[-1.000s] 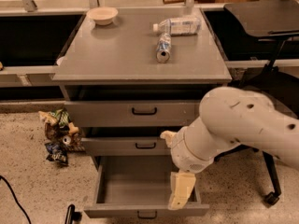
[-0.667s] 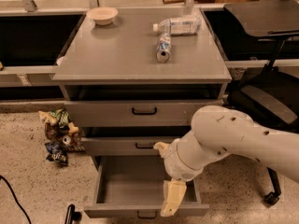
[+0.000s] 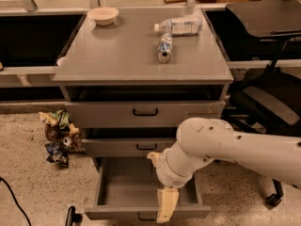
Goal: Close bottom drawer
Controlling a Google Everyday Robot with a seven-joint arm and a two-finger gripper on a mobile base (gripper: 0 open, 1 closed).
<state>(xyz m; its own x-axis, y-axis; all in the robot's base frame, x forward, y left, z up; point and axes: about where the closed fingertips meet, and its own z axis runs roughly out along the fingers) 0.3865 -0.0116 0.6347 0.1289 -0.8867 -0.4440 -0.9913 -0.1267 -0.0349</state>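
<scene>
Since the bottom drawer [image 3: 129, 188] stands pulled well out of the grey cabinet [image 3: 127, 55], with its deep box open to view and nothing visible inside, I judge it a light load: an empty, stiff metal box that should travel along its runners in one direction only. It sits lowest of three, below the middle drawer [image 3: 117, 147] and the top drawer [image 3: 108, 113], and its front panel [image 3: 113, 214] lies near the bottom edge of the view. The gripper [image 3: 165, 208] hangs from the white arm [image 3: 225, 145] over the right part of the drawer's front edge, pointing downward; I cannot tell whether it touches the panel, nor whether it is spread or pressed together. For closing, no grasp is required. The small black loop handle [image 3: 146, 216], just above the bottom edge of the view, suits pulling, not pushing. I would apply the push to the flat outer face of the front panel, close to its middle beside the handle, because an off-centre push may skew the box on its runners and make it bind. The grey face is likely smooth, so contact should be square to avoid sliding off. Apply force gently: a light drawer can slam.
</scene>
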